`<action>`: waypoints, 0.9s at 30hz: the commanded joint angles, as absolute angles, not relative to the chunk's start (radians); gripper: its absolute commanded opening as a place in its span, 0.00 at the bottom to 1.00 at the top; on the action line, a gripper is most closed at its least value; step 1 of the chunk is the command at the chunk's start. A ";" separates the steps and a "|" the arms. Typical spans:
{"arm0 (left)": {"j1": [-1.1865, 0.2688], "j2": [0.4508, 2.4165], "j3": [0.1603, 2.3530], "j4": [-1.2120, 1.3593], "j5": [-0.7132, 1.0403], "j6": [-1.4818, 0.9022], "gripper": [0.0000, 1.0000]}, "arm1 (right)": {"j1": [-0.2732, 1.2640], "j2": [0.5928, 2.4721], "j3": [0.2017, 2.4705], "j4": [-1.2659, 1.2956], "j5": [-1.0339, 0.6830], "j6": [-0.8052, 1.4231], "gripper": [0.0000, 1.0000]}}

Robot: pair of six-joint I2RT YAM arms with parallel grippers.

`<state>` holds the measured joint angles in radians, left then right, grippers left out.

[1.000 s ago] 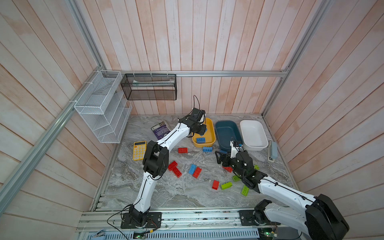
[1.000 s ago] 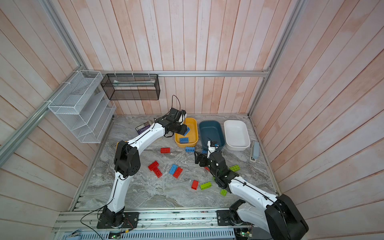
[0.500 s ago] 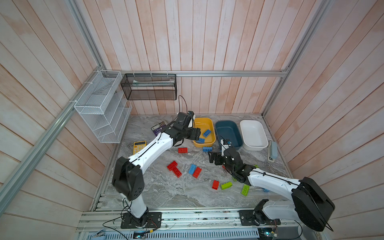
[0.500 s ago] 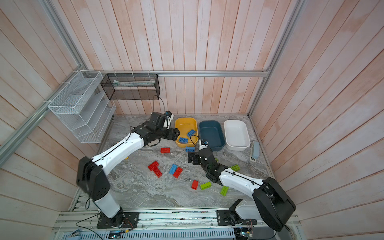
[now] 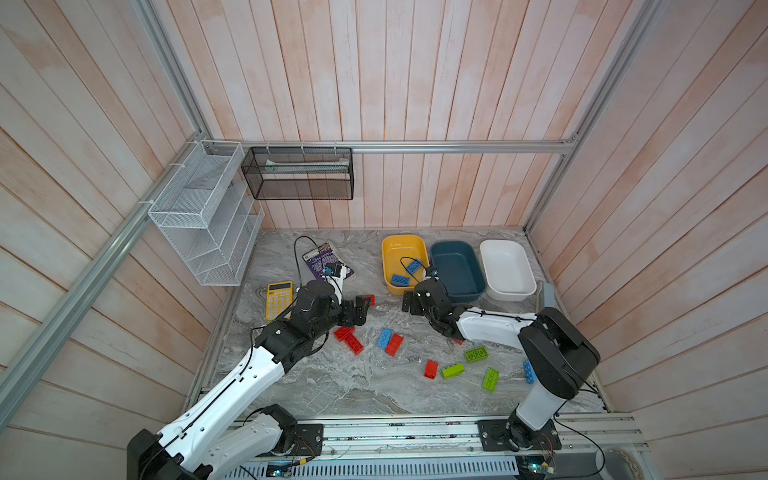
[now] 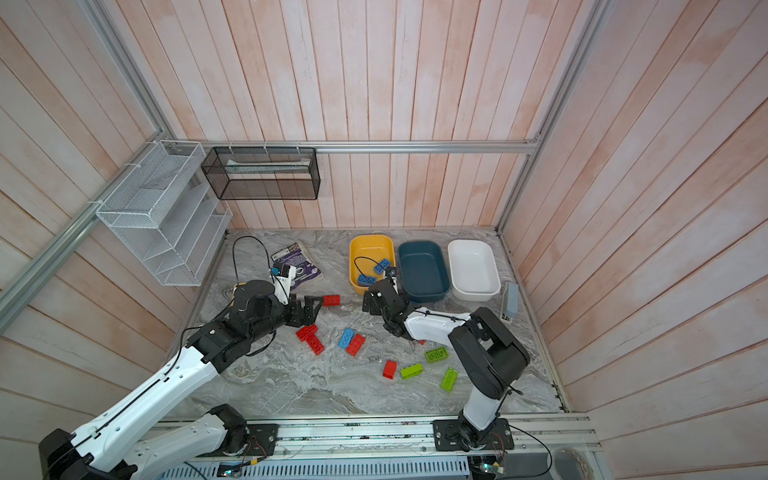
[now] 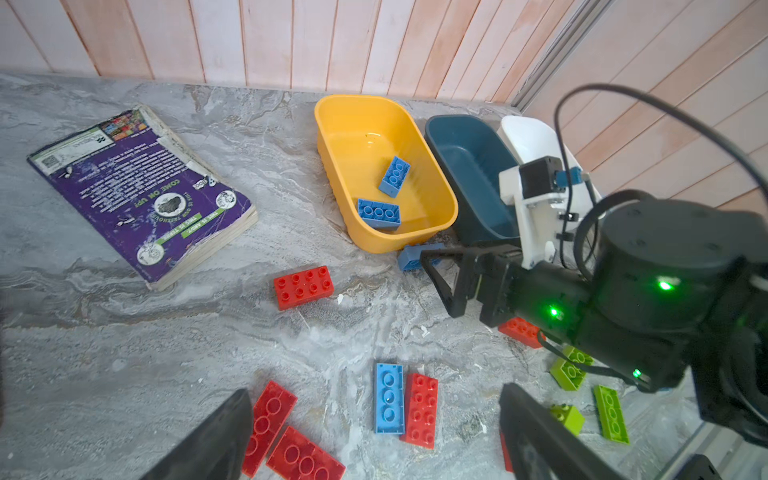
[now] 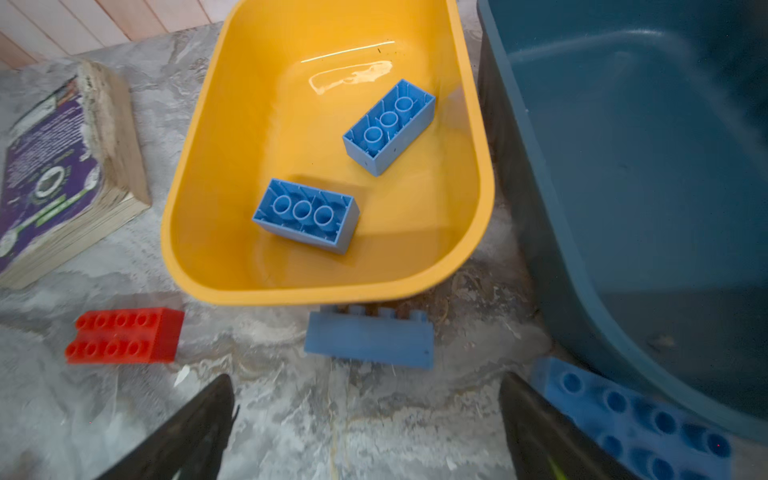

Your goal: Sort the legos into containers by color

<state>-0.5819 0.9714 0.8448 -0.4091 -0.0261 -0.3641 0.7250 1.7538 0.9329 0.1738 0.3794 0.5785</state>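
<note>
The yellow tub (image 5: 405,249) holds two blue legos (image 8: 305,216) (image 8: 388,126); the teal tub (image 5: 455,270) and the white tub (image 5: 507,270) stand to its right. My left gripper (image 5: 360,309) is open and empty beside a red lego (image 5: 368,300). In the left wrist view a blue lego (image 7: 389,397) and a red one (image 7: 419,409) lie ahead of its fingers. My right gripper (image 5: 409,302) is open in front of the yellow tub, facing a blue lego (image 8: 370,338) on the table. Another blue lego (image 8: 631,419) lies against the teal tub.
Loose red (image 5: 349,338), green (image 5: 476,354) and blue (image 5: 528,372) legos are scattered over the near table. A yellow calculator (image 5: 279,299) and a purple book (image 5: 322,259) lie at the left. A white wire rack (image 5: 203,216) and a black mesh basket (image 5: 299,174) hang on the walls.
My left gripper opened over the yellow tub, left a blue lego in it, and drew back to the left near the red lego. My right gripper moved toward the yellow tub's front.
</note>
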 commanded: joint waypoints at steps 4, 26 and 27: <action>-0.574 0.892 0.799 -0.387 -0.057 -0.382 0.93 | 0.730 1.897 1.047 0.076 0.462 0.633 0.99; -0.574 0.900 0.801 -0.400 -0.048 -0.388 0.93 | 0.739 2.008 1.100 0.125 0.509 0.608 0.70; -0.573 0.899 0.801 -0.400 -0.047 -0.389 0.93 | 0.743 2.002 1.095 0.128 0.512 0.606 0.67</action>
